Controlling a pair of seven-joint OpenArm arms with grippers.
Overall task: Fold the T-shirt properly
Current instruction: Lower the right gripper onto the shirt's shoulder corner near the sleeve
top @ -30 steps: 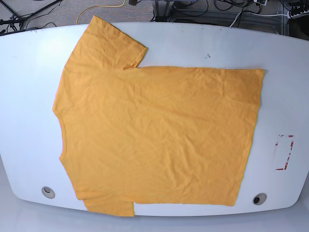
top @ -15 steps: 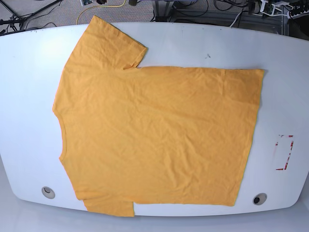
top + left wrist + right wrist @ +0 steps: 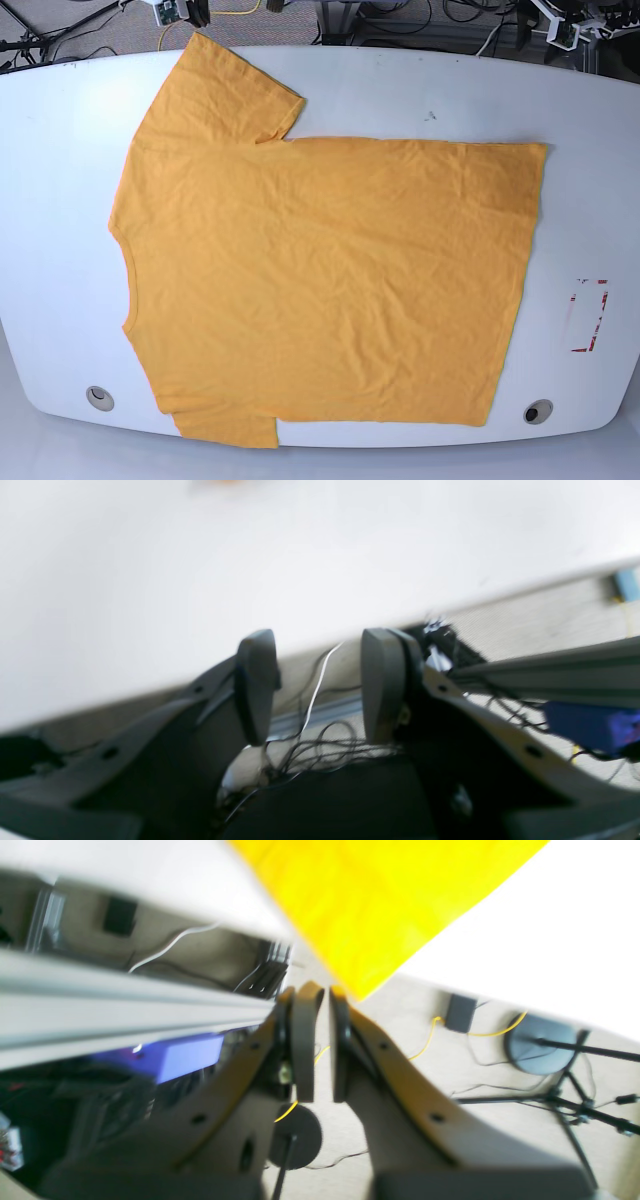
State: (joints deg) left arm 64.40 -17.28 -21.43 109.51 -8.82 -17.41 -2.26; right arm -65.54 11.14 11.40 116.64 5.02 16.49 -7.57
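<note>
Left wrist view showed the left gripper (image 3: 317, 685) with its dark, smooth jaws parted and nothing between them, poised off the far edge of the white table (image 3: 200, 580), with only a blurred scrap of orange at the top of the picture; the garment lay well away from it. Right wrist view showed the right gripper (image 3: 320, 1005) with jaws drawn almost together and empty, just beyond the table's far edge, and the tip of the T-shirt (image 3: 380, 905) sleeve lay clear of the fingertips, bright yellow-orange and soft-looking; how far below them it was I could not tell. Base view showed the T-shirt (image 3: 320, 280) spread flat and lightly wrinkled across the smooth table (image 3: 600, 200), its long axis running left to right, collar to the left, hem to the right, one sleeve reaching to the far left corner and the other overhanging the near edge. By my judgement the right arm stood nearer the cloth, at that far sleeve.
</note>
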